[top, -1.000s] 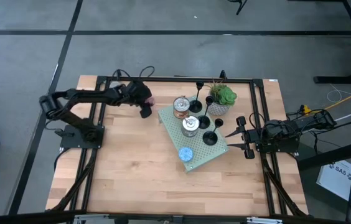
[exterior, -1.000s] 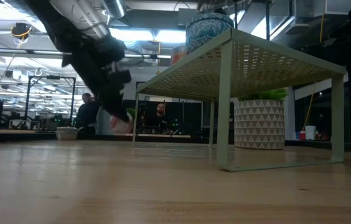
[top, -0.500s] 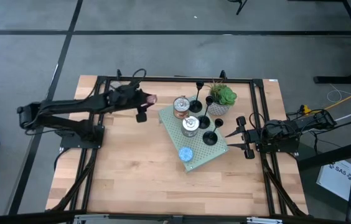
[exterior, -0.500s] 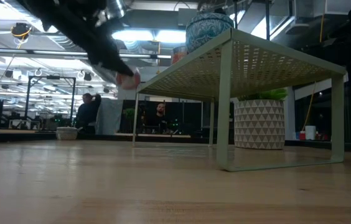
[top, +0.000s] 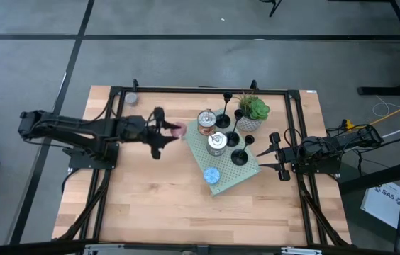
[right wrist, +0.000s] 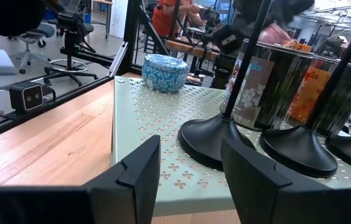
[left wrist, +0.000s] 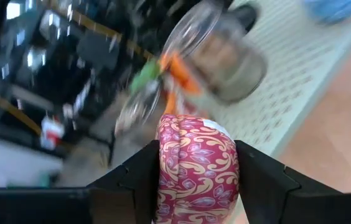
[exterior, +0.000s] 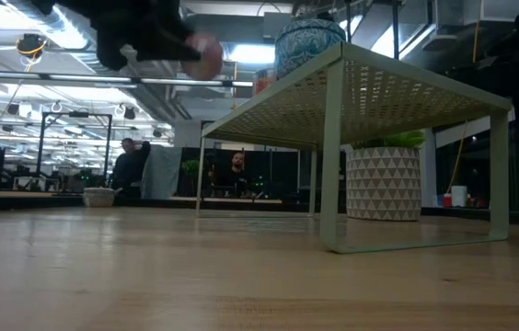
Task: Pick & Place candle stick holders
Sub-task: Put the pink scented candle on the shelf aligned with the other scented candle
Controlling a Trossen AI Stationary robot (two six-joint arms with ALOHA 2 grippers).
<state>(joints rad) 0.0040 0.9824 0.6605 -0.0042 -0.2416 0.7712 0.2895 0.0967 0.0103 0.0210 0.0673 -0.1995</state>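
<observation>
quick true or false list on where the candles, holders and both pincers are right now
1. The left pincer is shut on a pink candle. True.
2. The pink candle rests on the green shelf. False: it is held in the air beside the shelf's edge, as the low view shows.
3. The blue candle sits on the shelf. True.
4. The right pincer grips a holder. False: it is open, just short of the nearest holder's base.
5. The holders lie tipped over on the table. False: they stand upright on the shelf near the plant.
</observation>
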